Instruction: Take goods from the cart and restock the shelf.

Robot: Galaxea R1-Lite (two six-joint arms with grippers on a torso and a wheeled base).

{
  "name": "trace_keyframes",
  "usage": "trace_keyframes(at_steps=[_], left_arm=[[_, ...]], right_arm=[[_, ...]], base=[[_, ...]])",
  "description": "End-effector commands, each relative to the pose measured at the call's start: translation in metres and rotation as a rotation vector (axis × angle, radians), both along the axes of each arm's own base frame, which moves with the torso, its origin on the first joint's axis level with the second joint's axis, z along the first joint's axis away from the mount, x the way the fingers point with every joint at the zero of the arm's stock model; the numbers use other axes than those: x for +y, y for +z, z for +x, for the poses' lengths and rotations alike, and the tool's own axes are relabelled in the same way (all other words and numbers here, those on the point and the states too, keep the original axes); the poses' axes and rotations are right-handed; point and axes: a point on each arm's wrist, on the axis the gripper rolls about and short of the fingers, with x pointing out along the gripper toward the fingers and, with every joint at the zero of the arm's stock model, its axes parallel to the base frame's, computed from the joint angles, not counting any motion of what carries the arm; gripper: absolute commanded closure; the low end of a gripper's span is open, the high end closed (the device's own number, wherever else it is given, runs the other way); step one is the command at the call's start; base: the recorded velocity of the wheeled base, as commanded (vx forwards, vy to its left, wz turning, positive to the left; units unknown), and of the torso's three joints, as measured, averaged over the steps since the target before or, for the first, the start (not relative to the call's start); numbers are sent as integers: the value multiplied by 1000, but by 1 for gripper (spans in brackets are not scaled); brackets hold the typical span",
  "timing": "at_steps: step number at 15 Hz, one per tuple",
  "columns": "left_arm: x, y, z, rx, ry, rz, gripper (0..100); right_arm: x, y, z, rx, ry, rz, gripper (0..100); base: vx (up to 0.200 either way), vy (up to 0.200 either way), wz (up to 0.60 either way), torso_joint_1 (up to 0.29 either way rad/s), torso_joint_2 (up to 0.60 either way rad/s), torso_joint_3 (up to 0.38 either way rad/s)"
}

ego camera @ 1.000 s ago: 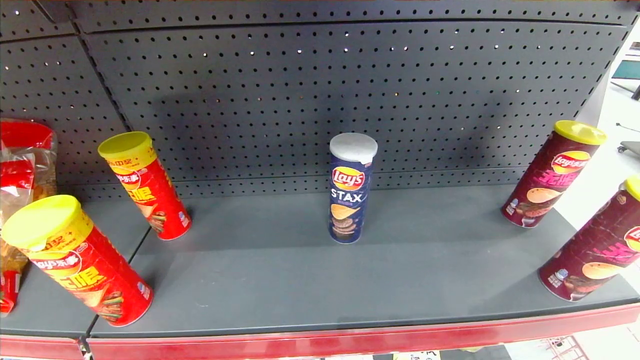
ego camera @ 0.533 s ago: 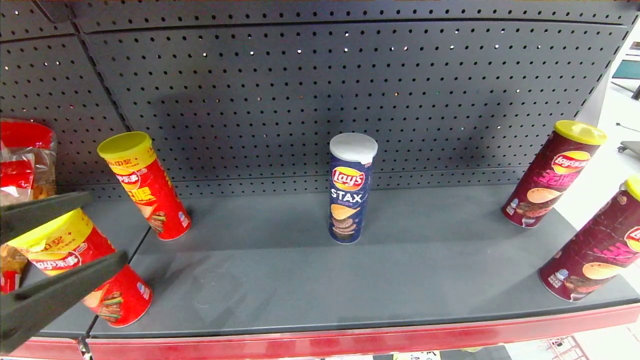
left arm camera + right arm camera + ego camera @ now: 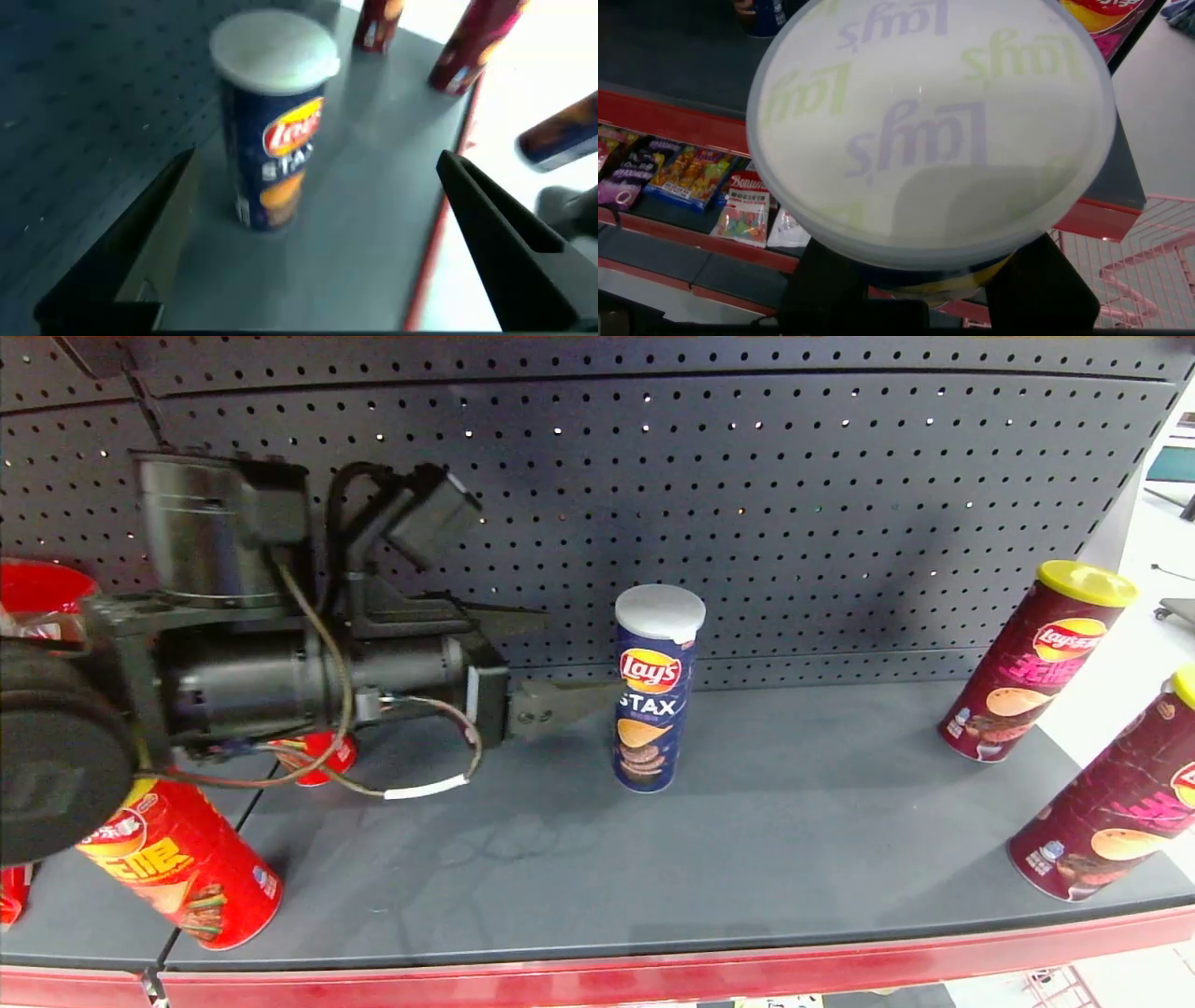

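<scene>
The dark grey shelf [image 3: 747, 859] is a flat, matte deck. A perforated pegboard panel [image 3: 794, 504] backs it and a glossy red lip [image 3: 653, 975] edges its front. The widest bare stretch lies between the blue chip can [image 3: 658, 686], upright at mid-shelf near the pegboard, and the two maroon cans [image 3: 1036, 663] with yellow lids at the right end. More bare deck runs from the blue can forward to the lip. Two red cans [image 3: 177, 877] stand at the left end.

The left arm [image 3: 280, 681] lies level above the left part of the deck, over the red cans, with its wrist pointing at the blue can. The left gripper [image 3: 579, 653] has its flat dark fingers spread wide. One tip is just beside the can's wall, though contact cannot be judged, and the other is nearer the pegboard.

The right gripper [image 3: 938, 294] clamps a second chip can [image 3: 924, 131] just under its round, translucent white lid, off the shelf's front edge.
</scene>
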Motion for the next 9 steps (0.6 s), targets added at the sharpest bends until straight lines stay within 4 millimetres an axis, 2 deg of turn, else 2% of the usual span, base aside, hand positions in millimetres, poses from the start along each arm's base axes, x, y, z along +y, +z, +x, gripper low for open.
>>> trace_keyframes(at_steps=[1, 3, 7, 9], left_arm=[[-26, -41, 48, 16, -24, 98, 0], [-24, -43, 59, -11, -72, 107, 0], [-18, -41, 65, -14, -78, 94, 0], [-18, -39, 73, -12, -203, 46, 0]], right_arm=[[0, 2, 1, 5, 1, -1, 100], [0, 3, 1, 10, 1, 1, 100], [0, 2, 1, 9, -1, 3, 100], [0, 2, 1, 12, -1, 2, 100]], base=[[0, 0, 0, 0, 0, 0], [0, 0, 0, 0, 0, 0], [0, 0, 0, 0, 0, 0], [0, 0, 0, 0, 0, 0]])
